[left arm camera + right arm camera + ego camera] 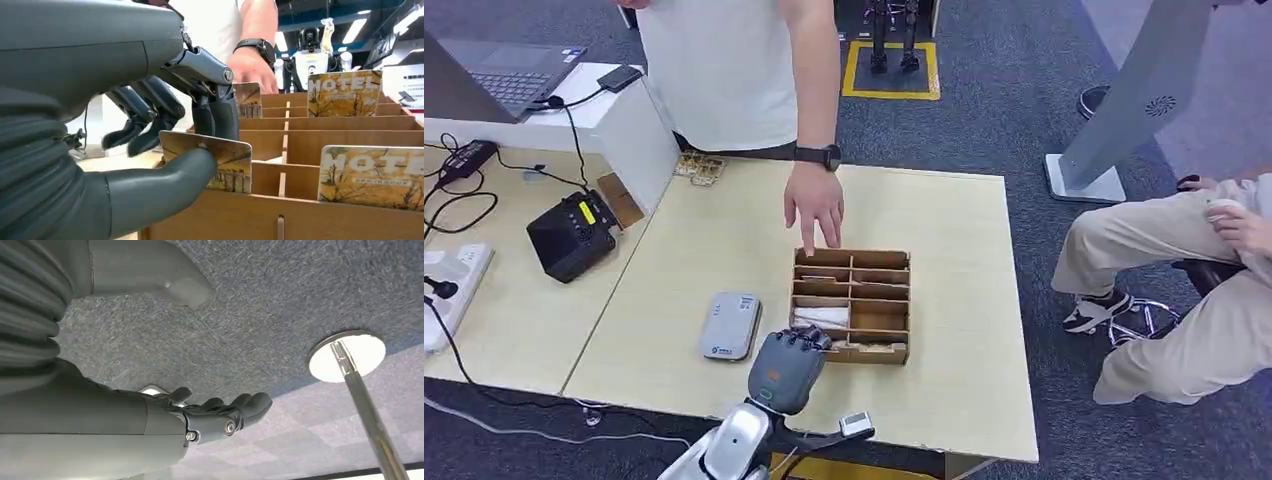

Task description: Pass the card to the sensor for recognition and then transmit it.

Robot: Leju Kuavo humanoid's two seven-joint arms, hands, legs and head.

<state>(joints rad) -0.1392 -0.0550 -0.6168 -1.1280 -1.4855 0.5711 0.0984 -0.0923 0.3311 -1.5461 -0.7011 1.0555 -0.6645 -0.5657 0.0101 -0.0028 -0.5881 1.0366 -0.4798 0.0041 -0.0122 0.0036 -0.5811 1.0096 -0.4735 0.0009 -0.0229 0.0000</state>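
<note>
The left hand point(165, 115) pinches a yellow card point(220, 162) between its thick thumb and its dark fingers, just above the near-left corner of the wooden box point(852, 305). In the left wrist view the card stands upright over the box's front wall. More cards with a tree picture stand in other slots, one near the front point(372, 175) and one farther back point(345, 93).

A person's hand point(814, 208) with a black watch rests its fingertips on the far edge of the box, across from the robot's hand. The grey flat sensor point(731, 325) lies on the desk point(954, 250), just to the left of the box and near the robot's hand.

A black device point(574, 235) with a yellow screen sits on the next desk to the left. Another person sits on a chair at the right.

The right hand point(220, 415) hangs over the grey carpet, holding nothing, with its fingers loosely bent and apart.
</note>
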